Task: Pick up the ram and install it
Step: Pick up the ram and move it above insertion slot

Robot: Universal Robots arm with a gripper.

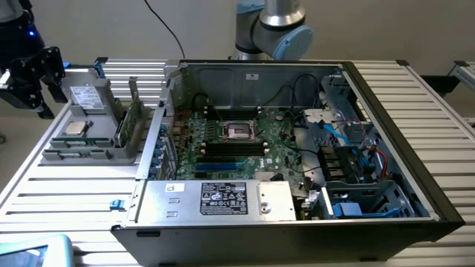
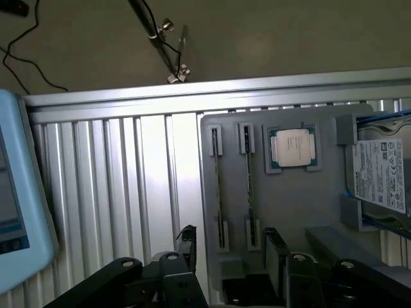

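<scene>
Two ram sticks [image 2: 248, 183] stand edge-on in narrow slots of a grey holder [image 2: 302, 205]; in the exterior view the ram [image 1: 74, 143] lies at the holder's near end. My gripper [image 2: 231, 247] is open, its dark fingers [image 2: 186, 239] wide apart above the slot ends, with nothing between them. In the exterior view the gripper [image 1: 30, 80] hangs at the far left, above and beside the holder [image 1: 89, 151]. The open computer case [image 1: 297, 144] shows the green motherboard [image 1: 278, 142] with black memory slots [image 1: 233, 148] below the processor socket [image 1: 239, 130].
On the holder lie a silver processor chip [image 2: 292, 147] and a hard drive [image 2: 382, 176]; a green card [image 1: 128, 125] stands upright at its side. A pale blue device [image 2: 19, 192] sits on the slatted table [image 2: 128, 179]. The power supply [image 1: 215, 200] and cables [image 1: 334, 133] crowd the case.
</scene>
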